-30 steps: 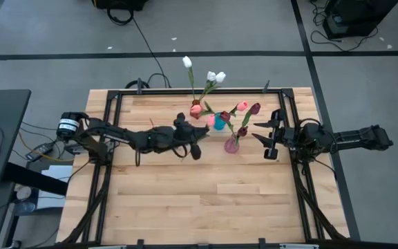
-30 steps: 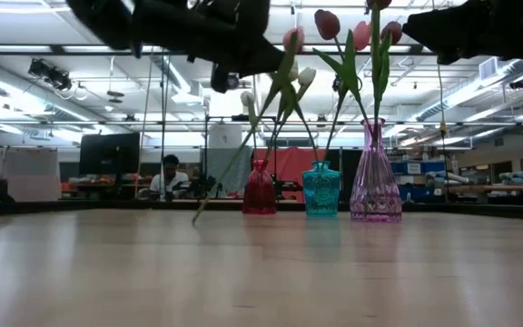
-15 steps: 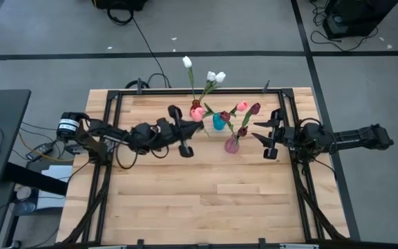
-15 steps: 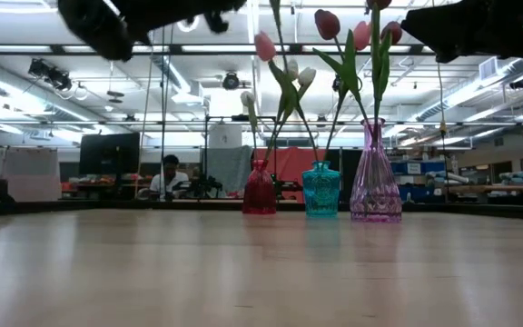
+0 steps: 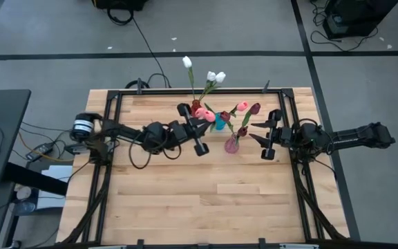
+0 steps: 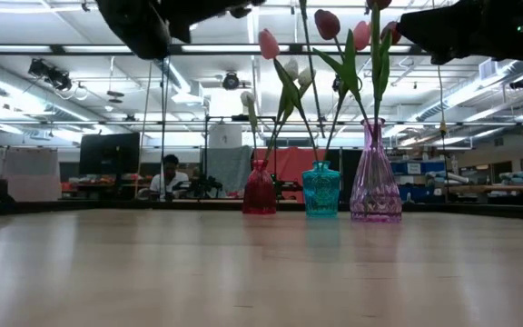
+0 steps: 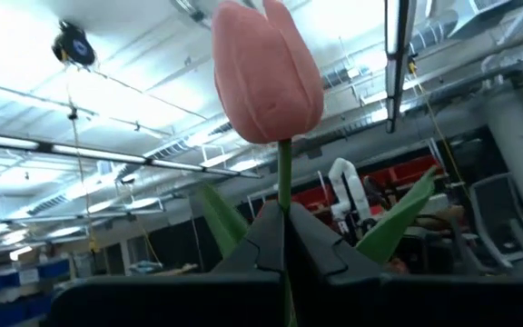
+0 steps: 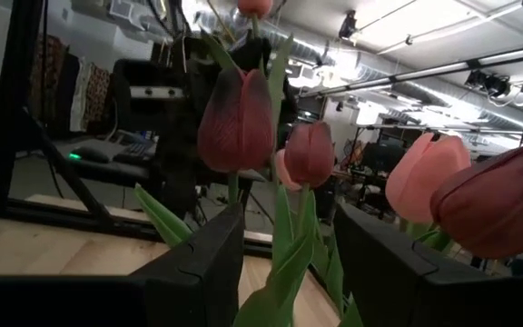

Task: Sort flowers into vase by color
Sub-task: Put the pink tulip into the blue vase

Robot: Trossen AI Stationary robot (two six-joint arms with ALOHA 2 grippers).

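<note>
Saw no loose flowers on the near stretch of the wooden desk (image 5: 206,200), bare from its front edge back to the vases. Found the left gripper (image 7: 284,238) raised above the desk near the left end of the vase row, pressed together on the thin green stem of a pink tulip (image 7: 266,73), head well clear of the fingertips and not yet in any vase. Found the right gripper (image 8: 289,243) hovering at the other end of the row, just beside the purple vase (image 6: 375,177), partly open and holding nothing, with maroon tulips (image 8: 236,120) close in front of it. Counted three vases in a line toward the back of the desk: red vase (image 6: 259,191), teal vase (image 6: 320,191), then the purple one, each with stems standing in it. Noted white tulips (image 5: 187,62) leaning out beyond the back edge, their stems running down toward the red vase; could not match every pink and maroon head to its vase. Judged the sorting nearly done, with only the held pink tulip left to place. Made out a seated person (image 6: 169,173) far behind in the room.
</note>
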